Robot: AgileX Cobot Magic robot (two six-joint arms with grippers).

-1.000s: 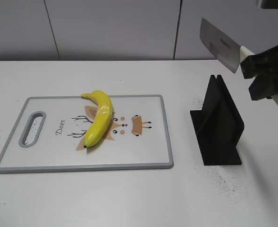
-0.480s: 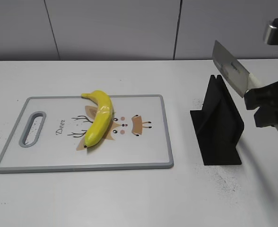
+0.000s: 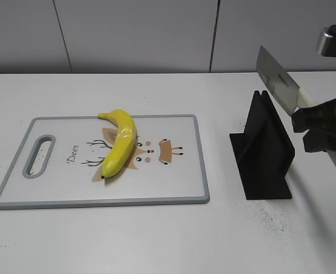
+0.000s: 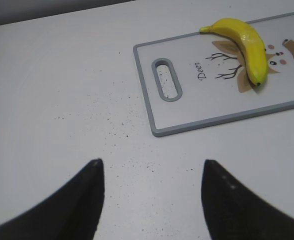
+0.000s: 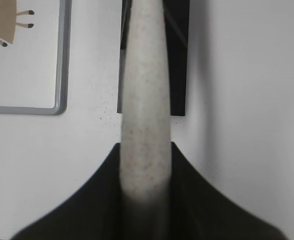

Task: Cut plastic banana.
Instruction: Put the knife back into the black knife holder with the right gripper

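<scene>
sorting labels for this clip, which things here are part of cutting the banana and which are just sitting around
Part of the job:
- plastic banana, whole, lying on the board
- cutting board
- knife, held in the right end effector above the stand

Just around:
- black knife stand, empty
- left end effector, open over bare table

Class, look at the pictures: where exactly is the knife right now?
In the exterior view, the knife is at the far right, held in the air by the right gripper, blade tilted just above the black knife stand, well away from the plastic banana.
</scene>
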